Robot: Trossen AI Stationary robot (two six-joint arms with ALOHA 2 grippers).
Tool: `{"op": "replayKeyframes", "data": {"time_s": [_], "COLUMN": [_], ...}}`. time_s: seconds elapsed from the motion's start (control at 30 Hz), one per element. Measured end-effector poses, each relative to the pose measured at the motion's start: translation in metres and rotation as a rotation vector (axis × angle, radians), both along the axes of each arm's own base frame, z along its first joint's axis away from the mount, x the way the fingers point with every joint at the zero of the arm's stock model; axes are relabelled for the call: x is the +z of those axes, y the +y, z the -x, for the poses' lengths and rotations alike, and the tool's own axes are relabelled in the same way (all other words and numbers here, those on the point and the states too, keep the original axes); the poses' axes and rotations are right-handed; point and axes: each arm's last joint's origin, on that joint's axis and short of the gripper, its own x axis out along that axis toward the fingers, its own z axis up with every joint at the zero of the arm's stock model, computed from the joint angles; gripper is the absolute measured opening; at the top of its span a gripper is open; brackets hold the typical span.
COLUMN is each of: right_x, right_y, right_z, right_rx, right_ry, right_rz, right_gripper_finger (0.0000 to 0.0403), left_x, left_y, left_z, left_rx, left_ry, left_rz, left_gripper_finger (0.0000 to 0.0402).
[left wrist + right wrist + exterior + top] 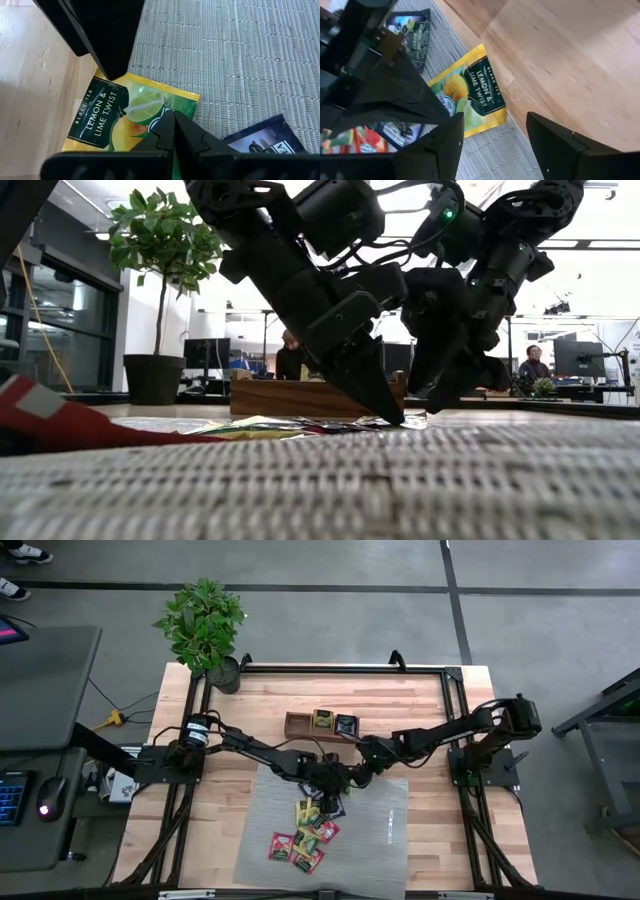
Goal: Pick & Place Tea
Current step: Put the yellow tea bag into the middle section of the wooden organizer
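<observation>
From above, the brown three-compartment wooden tray (322, 724) sits near the far middle of the pale plank table (420, 700). Two of its compartments hold dark-and-yellow sachets; its left one looks empty. Most of the small flat square tea sachets (305, 838), red, yellow, green and dark, lie in a loose cluster on the grey woven mat (375, 840). Both dark arms meet over the mat's far edge, just beyond that cluster: the left gripper (338, 780) and the right gripper (358, 778) are almost touching. By this count the task is barely begun, with roughly ten sachets left to move.

From table height, the left gripper (395, 415) comes down to a closed point that rests on the sachets lying flat on the mat, with the tray behind. The right gripper (450, 402) hangs just beside it, slightly above the mat.

The left wrist camera shows its own fingers (187, 135) pressed together on top of a yellow and dark green "Lemon & Lime Twist" sachet (112, 120), which lies half on the mat, half on the wood. It looks pinned down, not pinched.

The right wrist camera shows its fingers (555, 145) partly open and empty over the same yellow sachet (475, 97); that sachet seems the next pick.
</observation>
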Motion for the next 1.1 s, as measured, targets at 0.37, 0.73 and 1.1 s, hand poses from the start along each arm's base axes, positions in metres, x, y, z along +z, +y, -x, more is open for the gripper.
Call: {"op": "replayKeyframes", "data": {"time_s": [0.37,0.73,1.1], "right_x": [-0.011,-0.01,-0.01], "right_y": [-0.005,-0.011,-0.011], "right_z": [-0.004,-0.006,-0.006], "right_rx": [0.09,0.145,0.189], "right_ry": [-0.001,-0.033,-0.045], "right_rz": [-0.024,-0.037,-0.017], "right_gripper_finger": [0.0211,0.0158,0.0006], "left_x": [-0.001,0.0,0.0], "left_y": [-0.003,-0.002,-0.002], "left_z": [0.001,0.001,0.001], "left_rx": [-0.01,-0.01,-0.011], "left_ry": [0.003,-0.002,-0.005], "left_rz": [-0.027,-0.023,-0.021], "left_gripper_finger": [0.0001,0.0001,0.0001]}}
